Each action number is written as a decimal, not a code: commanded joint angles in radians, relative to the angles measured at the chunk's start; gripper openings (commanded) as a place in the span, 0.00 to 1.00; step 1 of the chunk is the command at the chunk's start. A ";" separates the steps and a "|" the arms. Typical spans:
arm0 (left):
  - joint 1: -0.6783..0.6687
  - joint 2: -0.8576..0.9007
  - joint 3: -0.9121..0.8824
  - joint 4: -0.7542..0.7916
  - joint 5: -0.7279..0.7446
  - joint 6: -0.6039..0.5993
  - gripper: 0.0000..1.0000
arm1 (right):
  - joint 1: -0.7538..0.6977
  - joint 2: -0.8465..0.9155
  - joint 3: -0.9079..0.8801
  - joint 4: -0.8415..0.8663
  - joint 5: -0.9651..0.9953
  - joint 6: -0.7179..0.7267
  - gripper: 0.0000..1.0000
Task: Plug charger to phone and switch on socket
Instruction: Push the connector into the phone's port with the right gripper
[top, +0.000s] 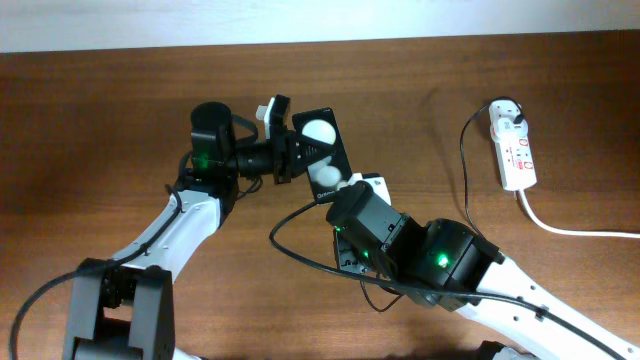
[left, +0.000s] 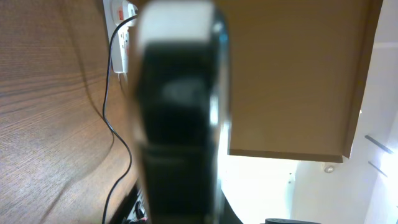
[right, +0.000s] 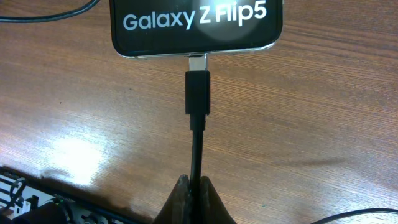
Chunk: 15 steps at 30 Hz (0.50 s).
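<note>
The phone (top: 322, 148) is a black slab with two white round spots, raised off the table, and my left gripper (top: 297, 153) is shut on its left edge. In the left wrist view the phone (left: 177, 124) is a blurred dark slab seen edge-on. The right wrist view shows the phone (right: 196, 25) at the top. The charger plug (right: 198, 92) points at its lower edge, with the metal tip at the port and a little bare metal showing. My right gripper (right: 196, 185) is shut on the charger cable just behind the plug. The socket (top: 515, 150) lies at the far right.
A white adapter (top: 505, 112) sits in the socket's far end, and the thin black cable (top: 465, 170) runs down from it toward my right arm. The socket's thick white cord (top: 575, 230) trails to the right edge. Robot cables (top: 310, 258) loop between the arms.
</note>
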 joint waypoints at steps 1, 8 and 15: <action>-0.003 -0.001 0.015 0.005 0.072 0.019 0.00 | -0.004 -0.005 0.004 0.012 0.069 0.003 0.04; -0.003 -0.001 0.015 0.006 0.133 0.043 0.00 | -0.004 0.012 0.004 0.068 0.088 -0.075 0.04; -0.003 -0.001 0.015 0.006 0.142 -0.027 0.00 | -0.004 0.028 0.004 0.082 0.089 -0.161 0.04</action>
